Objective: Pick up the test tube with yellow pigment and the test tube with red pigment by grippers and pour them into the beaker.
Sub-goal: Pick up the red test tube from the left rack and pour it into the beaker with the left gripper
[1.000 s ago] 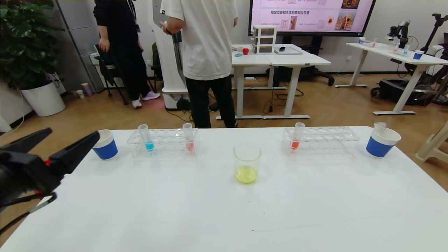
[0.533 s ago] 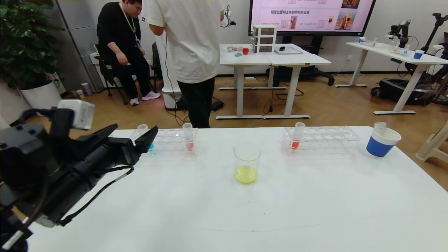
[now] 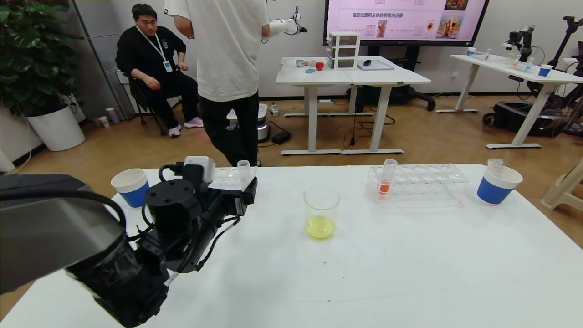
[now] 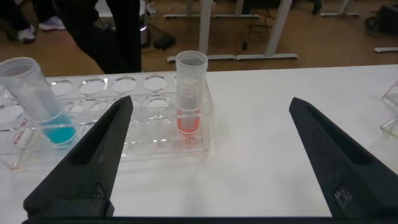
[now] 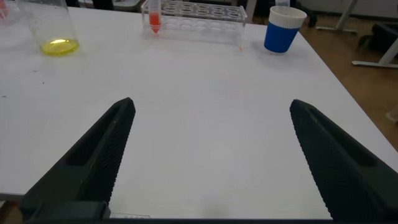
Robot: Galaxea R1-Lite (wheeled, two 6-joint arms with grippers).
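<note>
Left arm reaching over the white table toward the left clear plastic tube rack.

The black two-fingered left gripper is spread wide and holds nothing; the slim clear test tube with pale pinkish-red liquid stands upright in the rack's end hole, just beyond and between its fingers. The clear glass beaker, yellow liquid at its bottom, stands mid-table. The right gripper hangs wide apart, empty, over bare table.
</note>
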